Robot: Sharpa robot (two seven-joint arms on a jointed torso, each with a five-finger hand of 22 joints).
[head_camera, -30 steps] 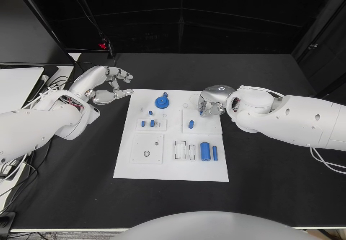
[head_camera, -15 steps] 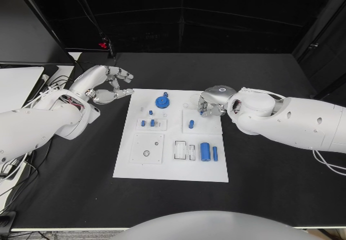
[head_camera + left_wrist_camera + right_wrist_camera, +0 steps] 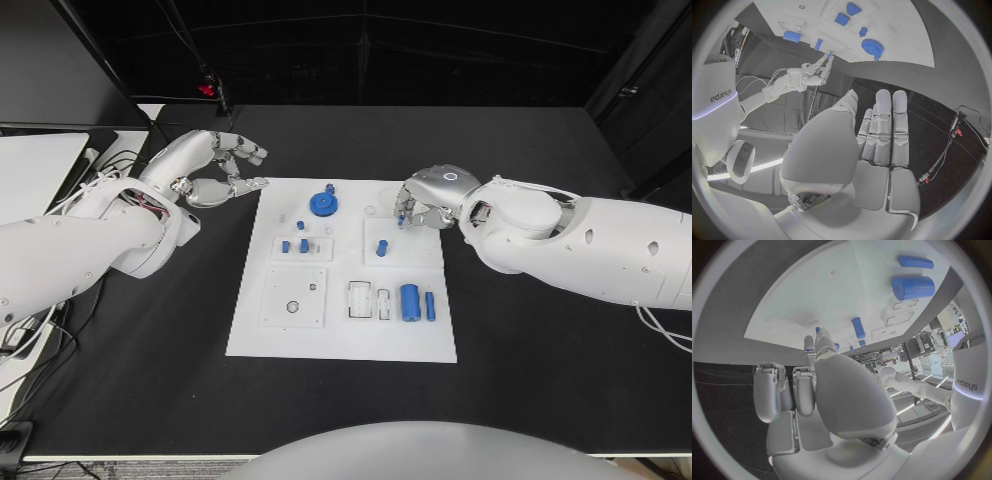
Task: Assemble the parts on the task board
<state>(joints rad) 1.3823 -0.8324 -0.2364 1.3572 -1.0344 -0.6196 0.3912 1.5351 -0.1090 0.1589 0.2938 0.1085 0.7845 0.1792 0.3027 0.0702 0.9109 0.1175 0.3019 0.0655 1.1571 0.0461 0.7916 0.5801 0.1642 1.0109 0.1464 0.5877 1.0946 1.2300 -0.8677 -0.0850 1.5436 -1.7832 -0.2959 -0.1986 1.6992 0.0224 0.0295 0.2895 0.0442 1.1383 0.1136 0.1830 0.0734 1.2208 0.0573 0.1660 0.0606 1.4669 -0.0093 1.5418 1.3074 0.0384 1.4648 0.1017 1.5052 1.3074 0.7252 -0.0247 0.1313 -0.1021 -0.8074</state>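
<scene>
The right robot hand hovers at the far right part of the task board, fingers curled; whether it holds anything cannot be determined. The left robot hand hovers over the worktop beside the board's left edge, fingers spread, empty. Blue cylinder lies on the board, long axis near-to-far.

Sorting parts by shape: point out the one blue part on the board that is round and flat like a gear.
The blue gear, at the task board's far end, is a wide toothed disc; the other blue parts are slim pegs or cylinders.
</scene>
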